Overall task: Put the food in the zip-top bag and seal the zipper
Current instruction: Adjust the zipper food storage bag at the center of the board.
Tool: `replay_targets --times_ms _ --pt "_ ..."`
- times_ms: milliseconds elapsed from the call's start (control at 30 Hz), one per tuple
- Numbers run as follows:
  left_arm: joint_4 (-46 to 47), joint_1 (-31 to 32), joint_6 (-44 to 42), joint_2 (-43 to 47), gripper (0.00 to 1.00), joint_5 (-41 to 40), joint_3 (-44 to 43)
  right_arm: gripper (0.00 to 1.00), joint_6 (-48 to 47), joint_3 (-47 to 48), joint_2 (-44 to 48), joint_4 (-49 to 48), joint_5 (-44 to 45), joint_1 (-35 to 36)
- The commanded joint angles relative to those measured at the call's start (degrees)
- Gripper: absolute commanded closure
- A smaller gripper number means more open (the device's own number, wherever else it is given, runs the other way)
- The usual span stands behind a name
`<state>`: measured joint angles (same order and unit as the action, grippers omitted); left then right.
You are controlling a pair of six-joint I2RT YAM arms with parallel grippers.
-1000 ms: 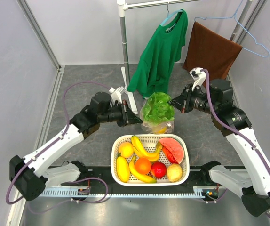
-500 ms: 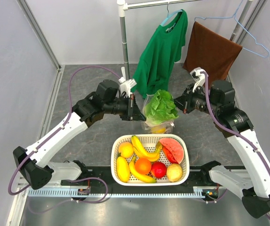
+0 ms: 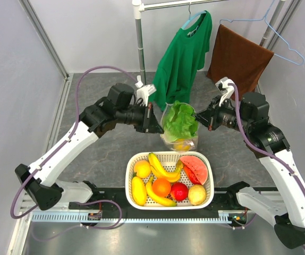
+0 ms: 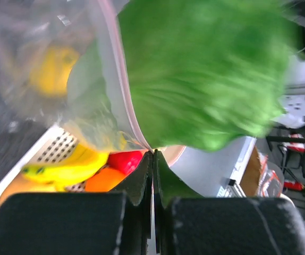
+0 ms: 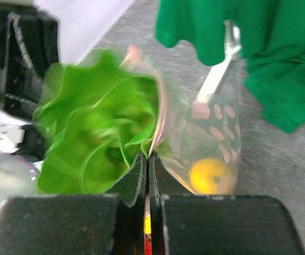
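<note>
The bag [image 3: 180,140] stands in the middle of the table, just beyond the white basket [image 3: 210,187] that sits at the centre of the near edge. It is held up by its mouth from both sides.

The left gripper [image 3: 155,126] has its jaws closed on the left side of the mouth. In the left wrist view the fingertips [image 4: 144,169] meet with no gap, right where the pink zipper strip [image 4: 121,101] runs down to them. The right gripper [image 3: 197,118] pinches the right side of the mouth in the same way, its jaws pressed together on the plastic edge.

The lettuce [image 3: 180,120] stands in the open mouth, most of its leaves above the rim. A yellow fruit [image 3: 180,144] lies at the bottom of the bag under it. The orange [image 3: 161,187] lies in the basket among the bananas [image 3: 160,169] and the watermelon slice [image 3: 194,169].

Compared with a second ago, the left arm has swung toward the far edge and inward, so its gripper now sits slightly higher and closer to the lettuce. The right arm has drawn back a little toward the right edge. The lettuce top has risen a touch toward the green shirt [image 3: 181,58], which hangs by the far edge beside a brown towel [image 3: 238,53]. The basket and its fruit have not moved.
</note>
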<state>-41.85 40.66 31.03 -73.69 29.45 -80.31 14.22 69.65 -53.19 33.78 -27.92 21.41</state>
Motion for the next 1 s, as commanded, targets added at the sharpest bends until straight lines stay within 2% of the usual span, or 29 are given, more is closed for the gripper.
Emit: replay_targets --times_ms 0,33,67,133,167,233,267,300,333,367,400,433,500,700,767,867,967 --pt "1.3 0.6 -1.3 -4.1 0.98 3.2 -5.6 1.0 2.2 0.8 0.6 -4.2 -8.0 -0.3" --pt "1.8 -0.1 -1.4 -4.6 0.98 2.2 -5.0 1.0 2.0 1.4 0.5 -3.9 -7.7 -0.3" --pt "1.8 -0.4 -1.7 -5.7 0.98 8.0 -5.9 1.0 1.6 2.5 0.6 -3.0 -6.5 -0.2" --pt "1.3 -0.4 -0.6 -4.2 0.98 4.0 -9.2 1.0 0.7 3.4 0.6 -2.0 -5.3 -0.3" --pt "2.7 0.5 -3.3 -3.3 0.98 3.7 -8.7 1.0 0.4 3.2 0.7 -1.4 -5.2 -0.2" --pt "-0.2 2.9 -5.2 -2.9 0.98 2.9 -7.1 1.0 -0.4 1.9 0.9 -1.1 -5.5 -0.2" --pt "-0.7 1.8 -6.3 -3.0 0.98 -1.4 -7.7 1.0 -0.6 1.5 0.9 -0.7 -5.2 -0.2" --pt "0.3 0.4 -5.7 -2.7 0.98 0.6 -6.4 0.99 -0.7 1.1 0.9 -0.5 -5.0 -0.2" --pt "1.0 -0.1 -4.9 -2.8 0.98 3.9 -5.5 0.95 -0.4 0.1 0.9 -0.4 -5.1 -0.2" --pt "0.0 -0.1 -2.6 -3.1 0.98 5.6 -5.0 0.75 -0.3 -0.5 0.9 -0.6 -5.3 -0.2" --pt "0.2 -0.5 -1.5 -3.0 0.98 5.7 -3.1 0.68 -0.1 -0.7 0.8 -0.5 -5.0 -0.3" --pt "1.6 -2.2 -0.4 -2.9 0.98 8.4 -2.1 0.55 -0.2 -0.8 0.5 -0.1 -4.9 -0.2" --pt "1.9 -3.6 1.0 -2.8 0.98 10.1 0.0 0.45 -1.4 -0.6 -0.2 2.4 -4.4 -0.3" --pt "2.7 -3.7 1.0 -3.5 0.98 11.3 0.7 0.38 -3.7 -2.7 -0.6 7.3 -3.5 -0.2" --pt "2.9 -3.7 0.7 -3.6 0.98 11.3 0.6 0.32 -3.3 -2.5 -0.7 7.9 -2.8 -0.2" --pt "4.0 -3.7 0.7 -3.7 0.98 11.2 0.1 0.24 -2.8 -0.5 -0.9 6.2 -2.6 -0.2" --pt "4.5 -3.7 1.1 -4.1 0.98 11.1 -0.4 0.23 -3.0 2.2 -2.5 3.3 -3.4 -0.3"
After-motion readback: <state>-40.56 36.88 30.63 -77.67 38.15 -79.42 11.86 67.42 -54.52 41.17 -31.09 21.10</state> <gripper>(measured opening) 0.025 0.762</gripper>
